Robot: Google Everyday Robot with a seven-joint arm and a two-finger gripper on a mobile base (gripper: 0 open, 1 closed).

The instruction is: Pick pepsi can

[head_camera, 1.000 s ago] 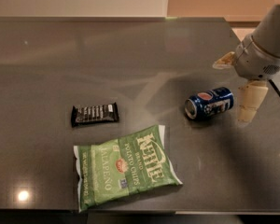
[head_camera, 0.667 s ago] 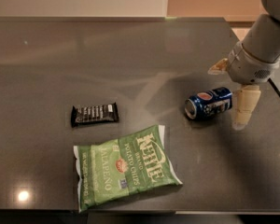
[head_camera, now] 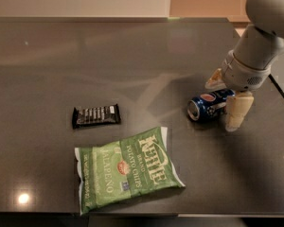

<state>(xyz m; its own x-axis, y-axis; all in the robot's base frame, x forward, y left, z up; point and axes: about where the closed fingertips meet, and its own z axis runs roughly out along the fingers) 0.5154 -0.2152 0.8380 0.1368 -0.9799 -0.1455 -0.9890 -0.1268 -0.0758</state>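
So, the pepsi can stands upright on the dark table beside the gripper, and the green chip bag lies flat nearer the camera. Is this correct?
No: the camera view shows the pepsi can lying on its side, not upright. Otherwise right: it is on the dark table beside the open gripper, and the green chip bag lies flat nearer the camera.

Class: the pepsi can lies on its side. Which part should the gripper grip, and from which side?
Take the pepsi can across its curved body near the right end, from above. It lies flat, silver end pointing left, and the open gripper straddles that right end.
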